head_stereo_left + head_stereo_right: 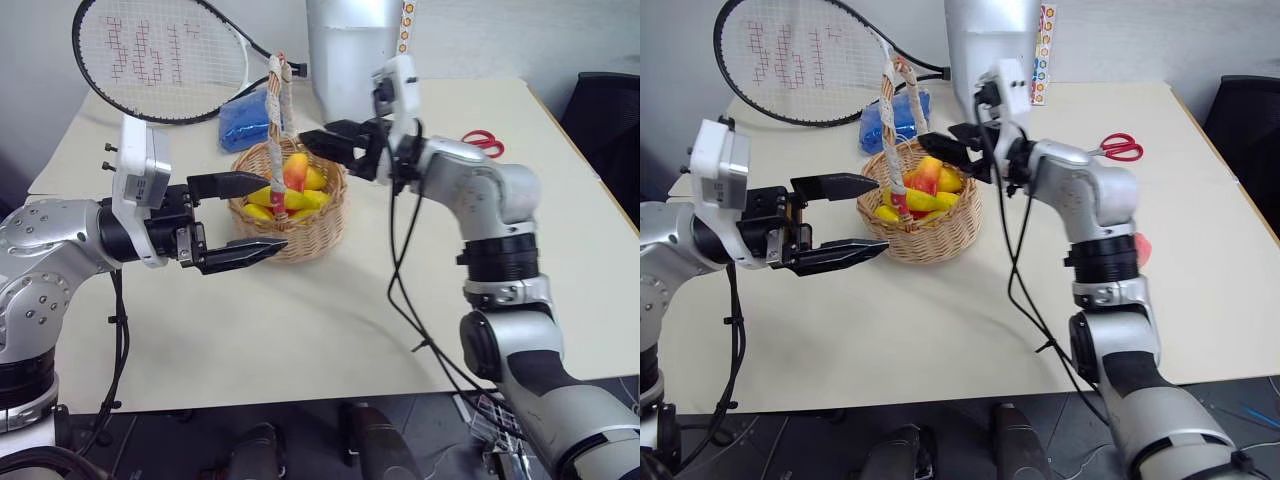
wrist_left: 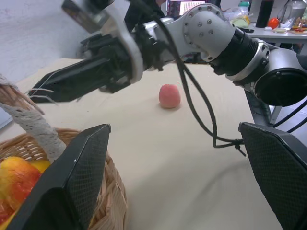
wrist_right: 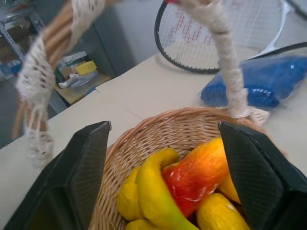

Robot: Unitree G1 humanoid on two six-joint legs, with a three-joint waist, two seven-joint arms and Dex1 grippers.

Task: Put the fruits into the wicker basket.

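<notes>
mango (image 3: 201, 176) in wicker basket (image 1: 315, 232) (peach (image 2: 169, 96) outside)

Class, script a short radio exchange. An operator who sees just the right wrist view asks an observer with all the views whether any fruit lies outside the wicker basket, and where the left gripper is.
Operator: I see the mango and the banana in the wicker basket. Is any fruit outside it?
Observer: Yes. A pink peach lies on the table, off to the basket's right and well apart from it.
Operator: Where is the left gripper?
Observer: The left gripper is open and empty, at the basket's left side.
</notes>
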